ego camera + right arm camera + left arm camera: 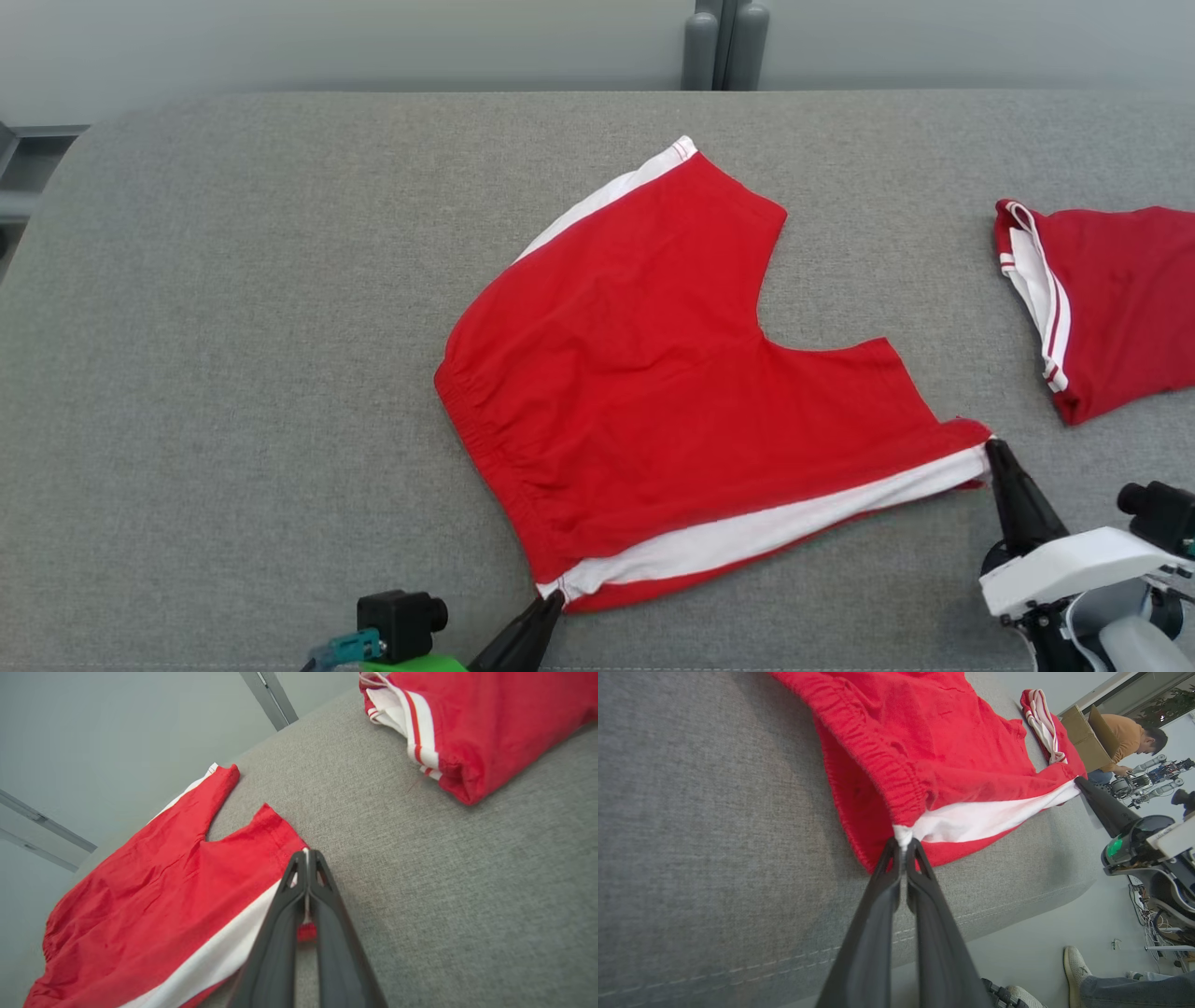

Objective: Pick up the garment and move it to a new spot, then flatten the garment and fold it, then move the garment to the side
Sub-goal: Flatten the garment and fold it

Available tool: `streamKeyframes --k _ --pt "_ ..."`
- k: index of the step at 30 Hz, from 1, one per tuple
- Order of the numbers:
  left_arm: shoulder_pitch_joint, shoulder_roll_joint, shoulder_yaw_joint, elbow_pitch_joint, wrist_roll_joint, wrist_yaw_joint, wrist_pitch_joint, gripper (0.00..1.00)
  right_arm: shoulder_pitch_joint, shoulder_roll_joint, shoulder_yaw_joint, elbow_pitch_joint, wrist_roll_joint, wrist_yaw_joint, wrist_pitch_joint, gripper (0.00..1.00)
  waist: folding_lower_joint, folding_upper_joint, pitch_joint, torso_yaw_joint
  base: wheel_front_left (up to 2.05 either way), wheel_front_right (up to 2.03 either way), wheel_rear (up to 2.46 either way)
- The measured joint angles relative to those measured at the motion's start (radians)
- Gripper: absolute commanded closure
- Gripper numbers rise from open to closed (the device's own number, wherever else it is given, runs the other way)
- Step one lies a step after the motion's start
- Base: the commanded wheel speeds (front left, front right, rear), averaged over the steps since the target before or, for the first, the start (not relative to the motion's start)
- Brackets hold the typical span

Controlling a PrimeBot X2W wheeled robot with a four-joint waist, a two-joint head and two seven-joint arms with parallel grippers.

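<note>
- Grey cloth surface spreads across the head view, with a pale wall and two grey posts beyond the garment.
- On that surface the garment, a pair of red shorts with white side stripes, lies spread flat. Its waistband is to the left, one leg points away and the other points right.
- At the garment's near waistband corner, where a white stripe ends, the left gripper pinches the cloth.
- At the far end of that same stripe, on the hem corner of the right-hand leg, the right gripper pinches too.
- Right of the garment and apart from it lies a second red garment, folded.
- In the left wrist view, the dark fingers are pressed together on the white corner just below the gathered waistband.
- Past the garment's far corner in that view are a person in an orange top and a cardboard box. A shoe rests on the floor below the surface's edge.
- In the right wrist view, the fingers are closed on the hem corner, and a scrap of red cloth shows between them lower down.
- From that grip the garment stretches away to the left, and the second red garment lies up and to the right.
</note>
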Motion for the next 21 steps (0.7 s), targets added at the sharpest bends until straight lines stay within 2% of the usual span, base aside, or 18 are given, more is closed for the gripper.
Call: streamKeyframes --k 2,8,12,17,20,21 --pt "0.013 0.018 -0.001 -0.035 -0.034 0.0 0.025 1.0 0.01 -0.004 -0.027 -0.037 0.053 0.013 0.0 1.0 0.0 0.0 -0.001 0.001 0.0 0.0 0.0" --pt "0.047 0.043 0.005 -0.212 -0.146 -0.001 0.09 1.0 0.025 -0.052 -0.081 -0.186 0.186 0.022 0.031 1.0 0.0 0.0 0.017 0.013 0.0 0.0 0.0" --pt "0.015 0.07 0.032 -0.334 -0.227 -0.001 0.159 1.0 -0.056 -0.097 -0.082 -0.26 0.231 0.022 0.107 1.0 0.0 0.0 0.044 0.027 0.0 0.0 0.0" --pt "-0.115 0.097 0.09 -0.409 -0.29 0.002 0.279 1.0 -0.218 -0.127 -0.088 -0.301 0.317 0.021 0.235 1.0 0.0 0.0 0.091 0.056 0.0 0.0 0.0" --pt "-0.195 0.108 0.134 -0.412 -0.324 0.046 0.338 1.0 -0.318 -0.173 -0.084 -0.296 0.303 0.02 0.306 1.0 0.0 0.0 0.122 0.08 0.0 0.0 0.0" --pt "-0.222 0.108 0.142 -0.41 -0.339 0.06 0.356 1.0 -0.353 -0.177 -0.085 -0.295 0.305 0.009 0.324 1.0 0.0 0.0 0.133 0.089 0.0 0.0 0.0"
